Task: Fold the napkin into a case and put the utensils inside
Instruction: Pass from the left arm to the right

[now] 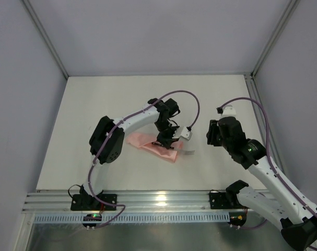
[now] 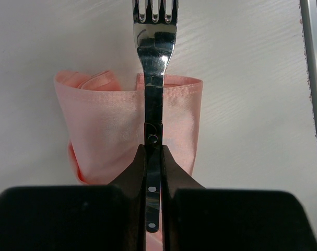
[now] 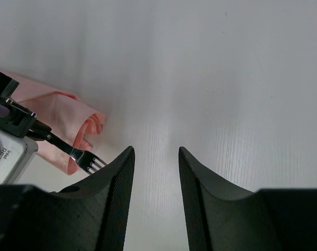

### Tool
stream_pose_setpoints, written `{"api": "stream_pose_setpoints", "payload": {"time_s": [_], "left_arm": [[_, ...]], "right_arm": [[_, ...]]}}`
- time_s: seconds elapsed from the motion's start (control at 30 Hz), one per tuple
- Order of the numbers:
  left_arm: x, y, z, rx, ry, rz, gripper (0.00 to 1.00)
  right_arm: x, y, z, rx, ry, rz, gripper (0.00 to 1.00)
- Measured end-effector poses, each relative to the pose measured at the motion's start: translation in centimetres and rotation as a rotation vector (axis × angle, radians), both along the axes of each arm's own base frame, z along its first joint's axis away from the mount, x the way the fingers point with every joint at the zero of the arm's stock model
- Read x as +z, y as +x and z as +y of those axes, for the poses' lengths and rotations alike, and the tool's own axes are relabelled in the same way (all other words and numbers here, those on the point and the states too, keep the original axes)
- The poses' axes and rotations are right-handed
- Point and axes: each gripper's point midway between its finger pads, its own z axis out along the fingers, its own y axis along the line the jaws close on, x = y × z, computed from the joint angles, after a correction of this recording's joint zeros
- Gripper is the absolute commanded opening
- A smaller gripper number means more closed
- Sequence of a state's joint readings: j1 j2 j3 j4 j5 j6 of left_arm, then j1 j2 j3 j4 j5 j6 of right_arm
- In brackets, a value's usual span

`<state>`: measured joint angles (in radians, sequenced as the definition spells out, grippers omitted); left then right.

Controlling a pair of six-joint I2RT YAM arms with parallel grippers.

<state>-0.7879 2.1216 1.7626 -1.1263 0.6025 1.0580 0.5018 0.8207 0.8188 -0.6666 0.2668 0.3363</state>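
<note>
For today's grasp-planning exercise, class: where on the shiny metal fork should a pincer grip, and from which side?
Likely the slim handle of the shiny metal fork, from the end opposite its tines, as the left pincer holds it: it is straight and narrow.

Left arm (image 1: pixel 134 119) is reaching forward, jaws clamping a fork (image 2: pixel 154 63); right arm (image 1: pixel 249 149) is hovering, jaws parted, nothing between them.

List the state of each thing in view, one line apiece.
case, folded, lying flat on the table.
fork, clamped by its handle, held over the case, tines past its edge, not inside.
left gripper, shut on the fork.
right gripper, open, empty, above bare table.
</note>
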Motion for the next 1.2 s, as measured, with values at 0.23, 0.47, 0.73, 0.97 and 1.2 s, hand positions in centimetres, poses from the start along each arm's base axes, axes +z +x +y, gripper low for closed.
{"api": "stream_pose_setpoints", "payload": {"time_s": [0.23,0.47,0.73,0.97,1.2], "left_arm": [[-0.2,0.1,-0.1,-0.018,-0.016,-0.007,0.06],[-2.1,0.8,0.6,-0.008,0.024,-0.054,0.11],[-4.0,1.3,1.1,0.014,0.061,-0.099,0.09],[-4.2,1.6,0.8,0.031,0.055,-0.11,0.09],[-4.3,1.6,0.8,0.035,0.054,-0.11,0.08]], "right_arm": [[-0.3,-0.3,1.0,0.046,0.03,0.024,0.44],[-2.1,-1.0,3.7,0.154,0.099,0.118,0.47],[-8.0,-4.2,5.6,0.142,0.26,0.307,0.48],[-10.8,-4.4,7.4,0.105,0.382,0.377,0.47],[-13.8,-4.3,7.9,0.068,0.403,0.431,0.46]]}}
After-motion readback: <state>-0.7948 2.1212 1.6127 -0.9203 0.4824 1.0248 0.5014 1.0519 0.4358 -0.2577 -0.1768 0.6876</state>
